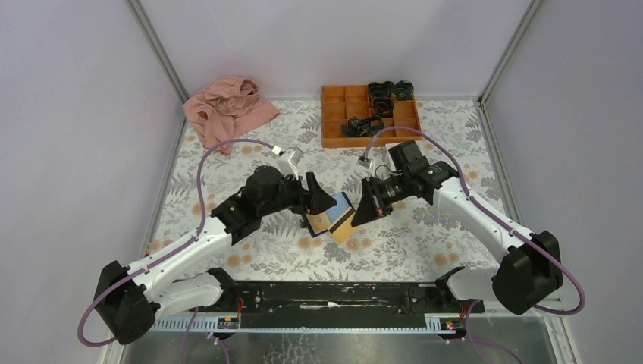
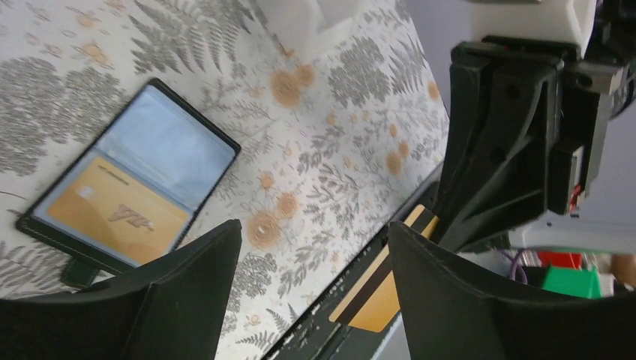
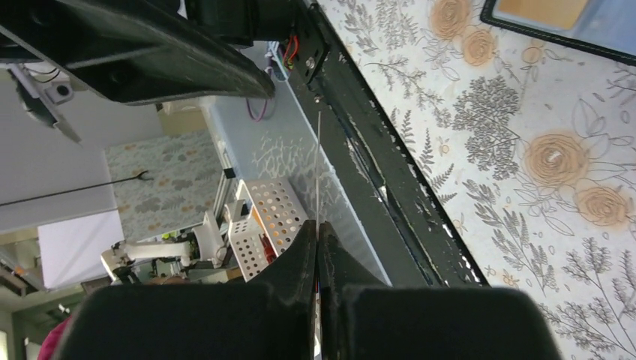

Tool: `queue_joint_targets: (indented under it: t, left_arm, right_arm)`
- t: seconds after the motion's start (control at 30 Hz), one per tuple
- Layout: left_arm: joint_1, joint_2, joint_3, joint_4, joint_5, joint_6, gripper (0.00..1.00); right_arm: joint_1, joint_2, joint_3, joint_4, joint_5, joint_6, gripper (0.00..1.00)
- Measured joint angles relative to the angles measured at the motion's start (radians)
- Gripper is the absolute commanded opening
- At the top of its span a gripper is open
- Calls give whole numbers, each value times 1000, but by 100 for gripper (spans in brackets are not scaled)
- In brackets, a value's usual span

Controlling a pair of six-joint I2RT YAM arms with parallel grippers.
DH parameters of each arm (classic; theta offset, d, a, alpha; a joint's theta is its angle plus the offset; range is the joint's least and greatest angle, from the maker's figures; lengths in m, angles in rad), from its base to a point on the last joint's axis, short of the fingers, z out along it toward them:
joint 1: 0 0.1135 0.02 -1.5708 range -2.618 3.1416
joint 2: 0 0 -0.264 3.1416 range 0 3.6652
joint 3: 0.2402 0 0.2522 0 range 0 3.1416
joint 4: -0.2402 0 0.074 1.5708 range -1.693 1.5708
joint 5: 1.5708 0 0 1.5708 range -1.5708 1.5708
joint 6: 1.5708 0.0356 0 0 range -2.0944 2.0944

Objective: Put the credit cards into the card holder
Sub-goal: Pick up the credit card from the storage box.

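Observation:
The card holder (image 2: 161, 142) lies open on the floral cloth, black with light-blue pockets. An orange-yellow credit card (image 2: 112, 214) sits in its lower pocket. In the top view the holder (image 1: 337, 205) lies between the two grippers. My right gripper (image 1: 364, 211) is shut on a second orange-yellow credit card (image 2: 379, 296) with a black stripe and holds it tilted above the table. That card shows edge-on (image 3: 318, 161) in the right wrist view, between the shut fingers (image 3: 317, 229). My left gripper (image 2: 315, 251) is open and empty, hovering beside the holder and the held card.
An orange compartment tray (image 1: 334, 121) with dark items stands at the back. A pink cloth (image 1: 227, 110) lies at the back left. The black front rail (image 1: 326, 296) runs along the near edge.

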Motion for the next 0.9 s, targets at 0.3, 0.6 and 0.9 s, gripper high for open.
queue_joint_targets:
  t: [0.3, 0.6, 0.9]
  left_arm:
    - [6, 0, -68, 67, 208, -4, 67]
    - [14, -40, -99, 101, 277, -14, 63]
    - [15, -22, -119, 120, 344, -25, 58]
  right_arm:
    - [3, 5, -16, 69, -100, 17, 0]
    - [3, 24, -45, 116, -147, 21, 0]
    - [4, 42, -80, 183, -196, 54, 0]
